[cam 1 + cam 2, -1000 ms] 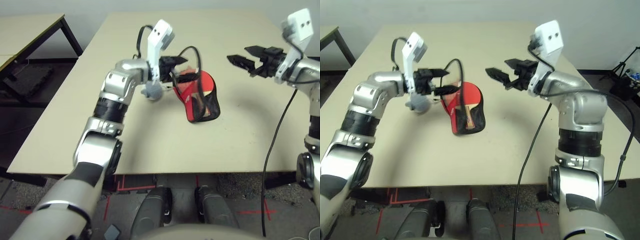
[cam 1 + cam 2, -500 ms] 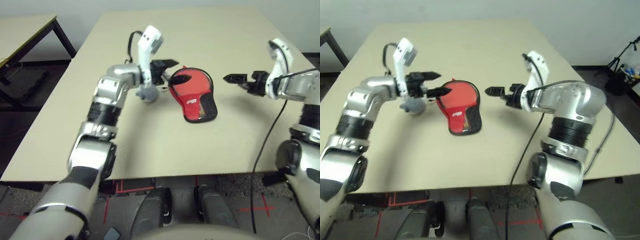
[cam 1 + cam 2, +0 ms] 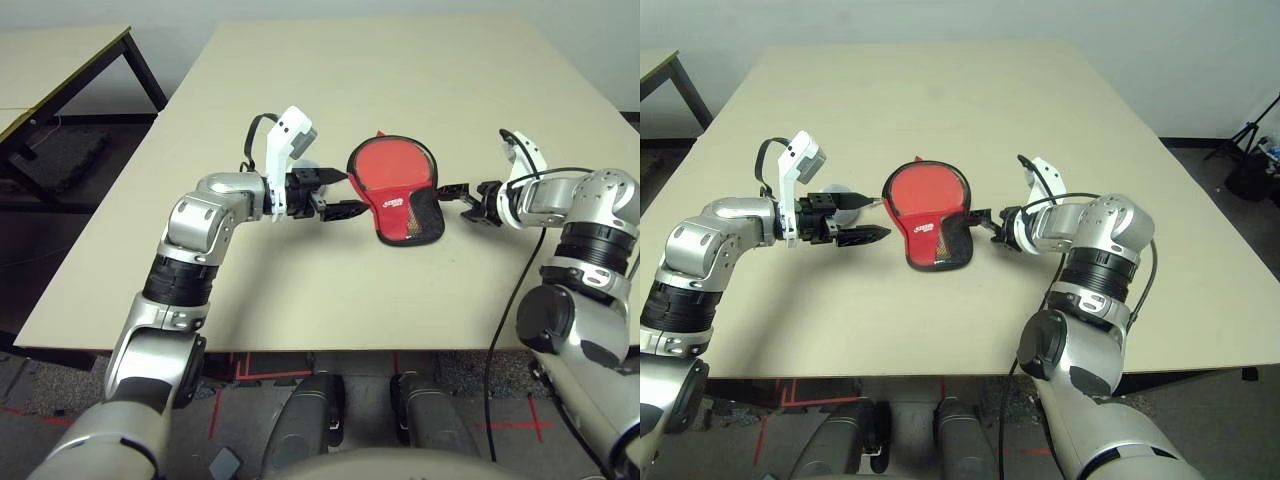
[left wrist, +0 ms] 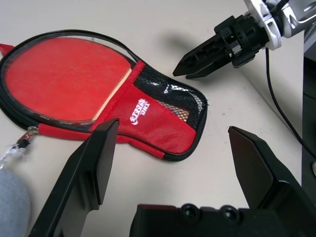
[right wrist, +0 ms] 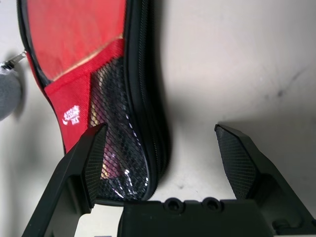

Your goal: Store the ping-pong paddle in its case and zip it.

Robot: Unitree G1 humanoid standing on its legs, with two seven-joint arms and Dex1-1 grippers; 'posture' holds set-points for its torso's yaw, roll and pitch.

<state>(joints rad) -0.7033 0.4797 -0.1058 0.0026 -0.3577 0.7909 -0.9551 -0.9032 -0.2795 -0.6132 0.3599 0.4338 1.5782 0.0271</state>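
Item, your task's case: a flat, paddle-shaped pouch of red fabric (image 3: 393, 213) with black edging, lying flat on the pale tabletop (image 3: 300, 310) between your two grippers. Its front bore a white logo (image 4: 139, 111) and a black mesh panel (image 4: 173, 94).

Item, your ping-pong paddle: a round, red-rubber-faced bat (image 4: 66, 76), lying inside the case, its face visible at the wide end and part of its handle through the mesh.

Item, your left gripper (image 4: 174, 125): black, two-fingered, its fingers standing apart with nothing between them, just beside the case's left edge.

Item, your right gripper (image 5: 160, 126): black, two-fingered, its fingers apart, near the case's mesh side and clamped on nothing. You could not tell whether it touched the fabric.

Item, accessories: a metal clasp (image 4: 25, 137) at the case's edge and a small, round, grey pouch (image 4: 14, 205) near it, on the side toward your left arm.
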